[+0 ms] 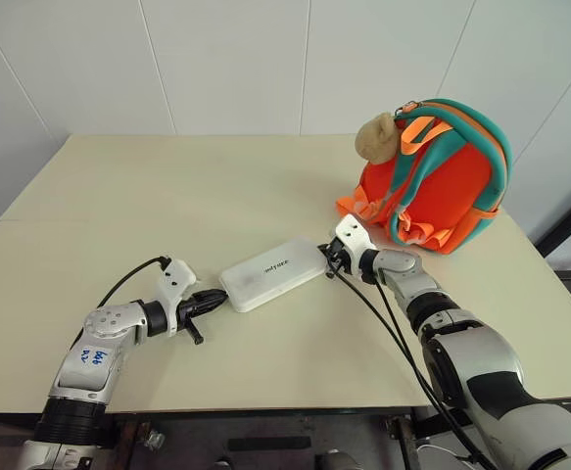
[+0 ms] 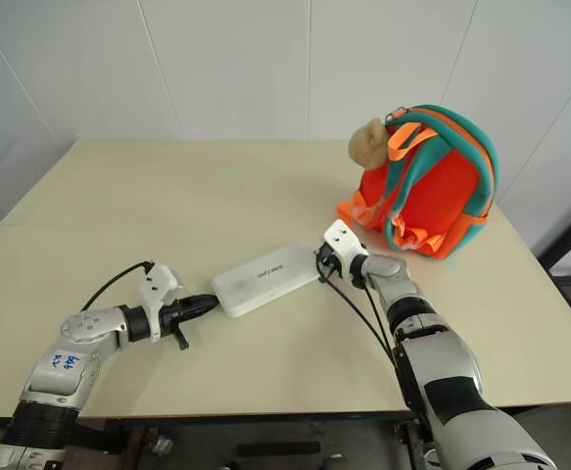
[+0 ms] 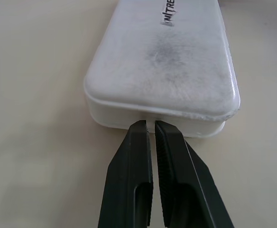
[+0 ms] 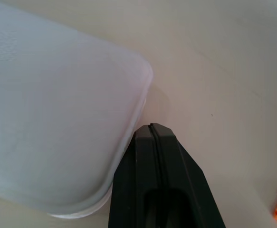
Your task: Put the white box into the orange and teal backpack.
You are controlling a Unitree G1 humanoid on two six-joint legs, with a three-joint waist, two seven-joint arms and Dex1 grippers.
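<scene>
**White box sits between two shut grippers**

Smooth and hard, the white box (image 1: 273, 273) is flat with round corners and small dark letters on top. It lies on the pale, smooth table (image 1: 216, 186), near the middle. The left gripper (image 1: 222, 296) is at the box's 8 o'clock end, its black fingers (image 3: 137, 156) pressed together, tips touching the rim. The right gripper (image 1: 330, 260) is at the box's 2 o'clock corner, closed too, holding nothing. The soft orange and teal backpack (image 1: 440, 178) stands upright at 2 o'clock from the box, near the table's right edge, with a fuzzy tan toy (image 1: 376, 137). Bare table spreads toward 10 o'clock.
</scene>
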